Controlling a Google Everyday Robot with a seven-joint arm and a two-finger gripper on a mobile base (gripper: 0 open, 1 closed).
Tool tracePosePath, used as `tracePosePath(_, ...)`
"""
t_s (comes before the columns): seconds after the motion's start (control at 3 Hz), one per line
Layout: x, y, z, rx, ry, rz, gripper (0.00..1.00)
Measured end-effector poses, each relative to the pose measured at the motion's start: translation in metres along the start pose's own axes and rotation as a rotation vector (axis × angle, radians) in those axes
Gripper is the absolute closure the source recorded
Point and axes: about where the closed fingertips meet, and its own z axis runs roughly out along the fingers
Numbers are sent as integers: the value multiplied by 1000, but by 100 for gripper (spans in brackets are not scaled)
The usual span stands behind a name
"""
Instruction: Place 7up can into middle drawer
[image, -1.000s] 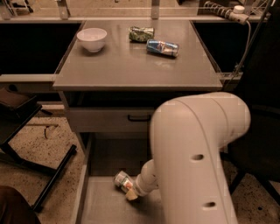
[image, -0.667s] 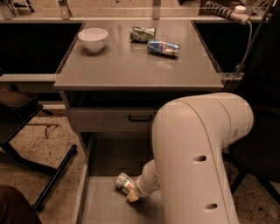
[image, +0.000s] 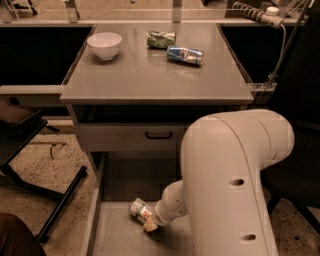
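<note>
whitish-silver 7up can (image: 139, 209) sits in grey metal middle drawer (image: 107, 236); my end effector (image: 150, 225) at it, grip i cannot tell; withdrawal left.

The robot's bulky white arm (image: 235, 185) reaches down into the open middle drawer (image: 107, 237); its gripper (image: 150, 225) sits low over the drawer floor, right against the 7up can (image: 138, 208), which lies tilted there; above is a drawer front with a black handle (image: 159, 135); on the cabinet top (image: 150, 80) rest a white bowl (image: 104, 45), a dark green can (image: 161, 39) and a blue-and-red can (image: 185, 54)
</note>
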Motion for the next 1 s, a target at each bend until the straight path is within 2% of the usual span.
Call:
tracePosePath(0.33,0,0,0,0,0,0,82)
tracePosePath(1.0,0,0,0,0,0,0,35)
